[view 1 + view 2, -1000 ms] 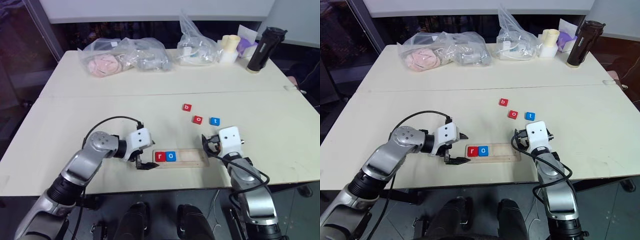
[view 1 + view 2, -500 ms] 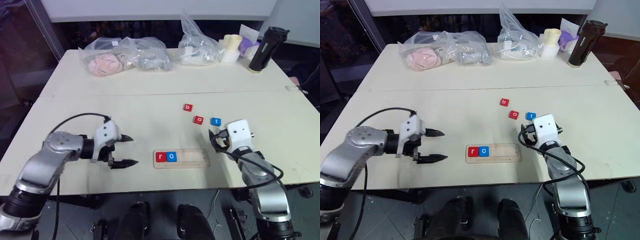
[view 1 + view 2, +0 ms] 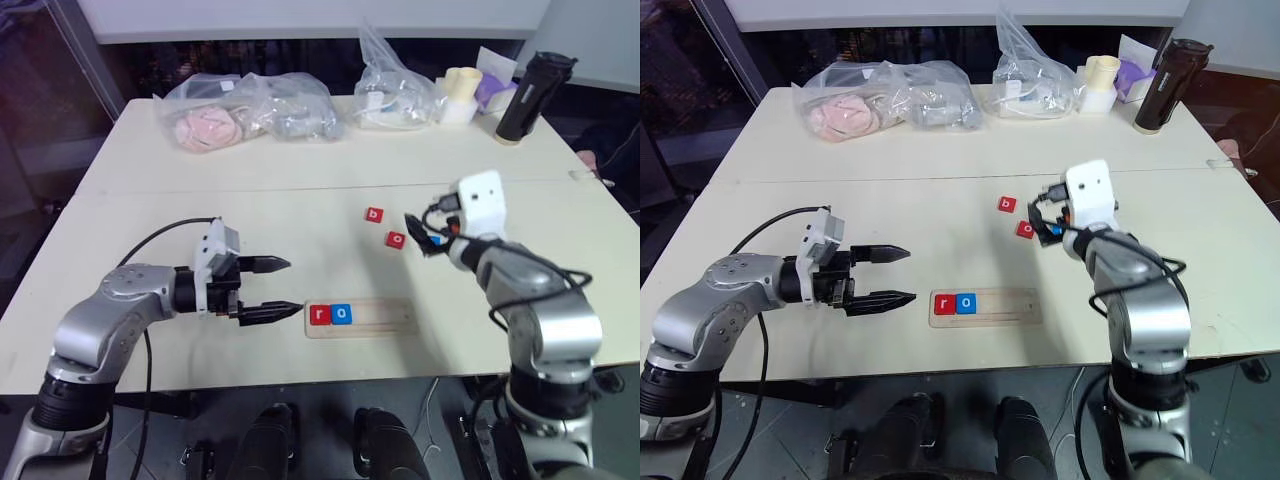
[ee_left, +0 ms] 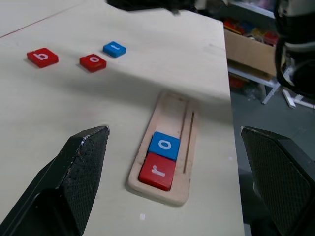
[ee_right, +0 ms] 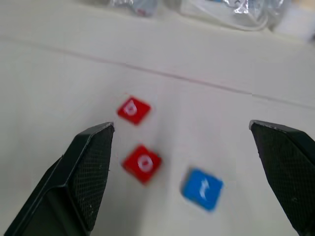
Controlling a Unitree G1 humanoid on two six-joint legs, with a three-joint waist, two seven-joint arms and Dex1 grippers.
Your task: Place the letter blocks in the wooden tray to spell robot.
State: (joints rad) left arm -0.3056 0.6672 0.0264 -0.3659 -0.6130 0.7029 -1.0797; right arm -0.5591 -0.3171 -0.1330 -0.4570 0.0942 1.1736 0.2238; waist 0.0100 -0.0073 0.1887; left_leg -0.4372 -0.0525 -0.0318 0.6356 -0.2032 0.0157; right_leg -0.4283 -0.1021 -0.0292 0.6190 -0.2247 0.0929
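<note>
Going for the b, both sets of jaws wide open, empty.
The b block on the bench looks light, stiff, slick; I'd pinch opposite edges.

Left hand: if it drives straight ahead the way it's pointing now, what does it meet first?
Probably the wooden tray: the open left hand points along the table at its near end, where the red r block sits. Its height above the table is unclear.
</note>
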